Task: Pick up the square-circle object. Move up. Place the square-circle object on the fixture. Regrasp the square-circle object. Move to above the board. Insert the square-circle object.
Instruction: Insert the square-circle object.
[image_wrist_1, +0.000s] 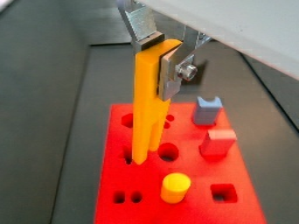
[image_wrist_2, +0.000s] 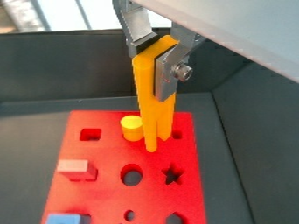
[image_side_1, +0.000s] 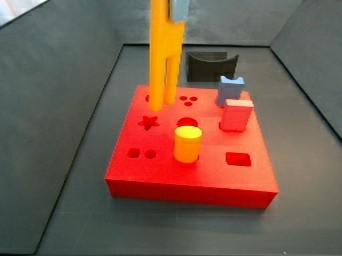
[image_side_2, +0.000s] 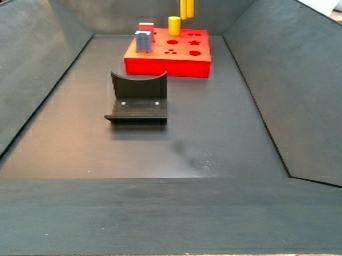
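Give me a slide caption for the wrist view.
Gripper holds the upright square-circle object, its tip above the red board.

A: Short yellow cylinder stands upright in its hole!
B: Near it sits the pink square block, and the blue notched peg is just beyond, farther from the cylinder.
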